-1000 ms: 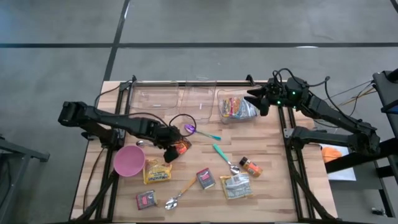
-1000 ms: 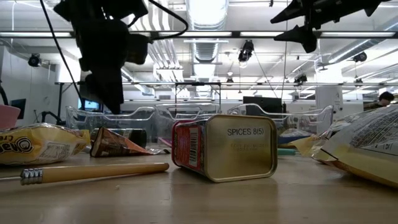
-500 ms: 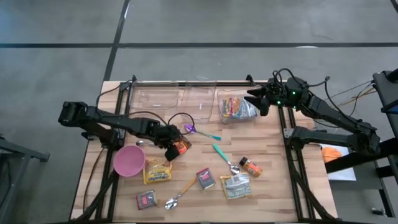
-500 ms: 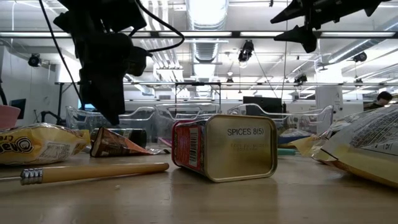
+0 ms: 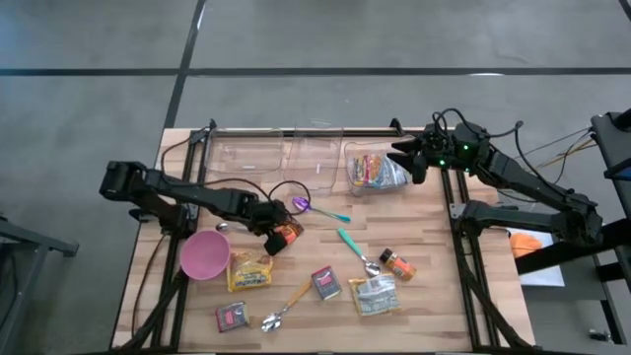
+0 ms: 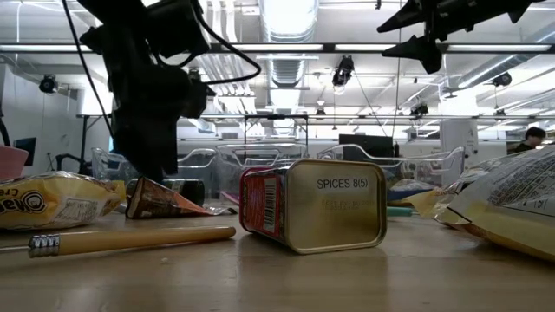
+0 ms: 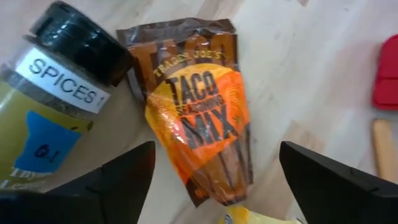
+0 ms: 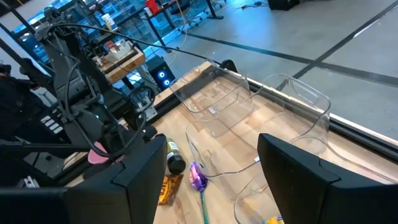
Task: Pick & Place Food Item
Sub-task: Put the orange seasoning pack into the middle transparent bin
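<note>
Reading "TACO SEASONING MIX" packet (image 7: 199,118) beside "SPICES" jar (image 7: 53,99)

Left tool (image 7: 211,180) low, fingers spread wide; right tool (image 5: 402,158) raised, parted.

Even, bright indoor light fills the overhead view, with only soft, short shadows on the pale wooden table (image 5: 434,306). In the table-level view, long ceiling light strips (image 6: 286,48) glare white, and the arms hang against them as black silhouettes. The spice tin (image 6: 314,204) is sharp there; the near tabletop is blurred. The left wrist view is slightly soft, its taco seasoning packet (image 7: 199,118) readable, with dark out-of-focus fingers (image 7: 124,177). The right wrist view has a cool bluish background.
</note>
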Robot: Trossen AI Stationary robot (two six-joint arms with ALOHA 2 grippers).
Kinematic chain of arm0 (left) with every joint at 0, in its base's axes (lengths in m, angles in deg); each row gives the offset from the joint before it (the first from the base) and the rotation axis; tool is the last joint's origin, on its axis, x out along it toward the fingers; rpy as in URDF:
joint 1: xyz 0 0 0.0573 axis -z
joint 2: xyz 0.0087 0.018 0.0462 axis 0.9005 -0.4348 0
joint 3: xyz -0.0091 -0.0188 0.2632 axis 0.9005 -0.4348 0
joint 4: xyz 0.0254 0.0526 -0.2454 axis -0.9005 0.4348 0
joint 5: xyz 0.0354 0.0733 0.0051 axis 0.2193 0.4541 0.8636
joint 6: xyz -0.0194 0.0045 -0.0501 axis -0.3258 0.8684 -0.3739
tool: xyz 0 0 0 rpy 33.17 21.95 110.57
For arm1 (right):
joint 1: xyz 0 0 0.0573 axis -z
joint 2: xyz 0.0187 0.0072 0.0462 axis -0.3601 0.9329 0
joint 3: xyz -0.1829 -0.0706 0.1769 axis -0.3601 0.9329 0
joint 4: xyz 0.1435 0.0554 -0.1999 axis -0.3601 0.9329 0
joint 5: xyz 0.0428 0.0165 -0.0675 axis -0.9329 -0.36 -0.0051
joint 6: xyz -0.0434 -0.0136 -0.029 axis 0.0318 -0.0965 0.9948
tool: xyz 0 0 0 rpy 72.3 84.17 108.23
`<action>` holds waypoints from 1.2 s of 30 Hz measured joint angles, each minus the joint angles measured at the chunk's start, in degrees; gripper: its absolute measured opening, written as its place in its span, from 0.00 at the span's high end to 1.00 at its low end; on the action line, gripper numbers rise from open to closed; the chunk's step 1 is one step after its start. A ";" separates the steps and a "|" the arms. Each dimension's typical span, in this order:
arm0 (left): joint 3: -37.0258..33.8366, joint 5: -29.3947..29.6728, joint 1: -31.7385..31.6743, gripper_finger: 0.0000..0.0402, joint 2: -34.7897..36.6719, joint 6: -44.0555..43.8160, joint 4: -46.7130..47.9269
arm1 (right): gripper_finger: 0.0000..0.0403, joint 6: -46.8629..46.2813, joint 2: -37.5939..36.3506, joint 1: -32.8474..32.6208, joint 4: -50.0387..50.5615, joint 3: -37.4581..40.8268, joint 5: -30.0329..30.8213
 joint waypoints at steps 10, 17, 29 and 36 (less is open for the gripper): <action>0.00 0.61 0.04 0.12 -3.92 0.24 0.10 | 0.39 0.01 0.00 0.00 0.00 0.02 0.00; 0.10 0.63 0.17 0.12 -6.75 1.84 -0.23 | 0.39 0.01 0.00 0.00 0.00 0.04 -0.02; 0.17 0.38 0.17 0.25 -7.78 3.26 0.06 | 0.39 0.01 0.00 0.00 0.00 0.04 -0.04; 0.04 0.61 0.11 0.51 -7.85 3.26 0.08 | 0.39 0.00 0.00 0.00 0.00 0.04 -0.04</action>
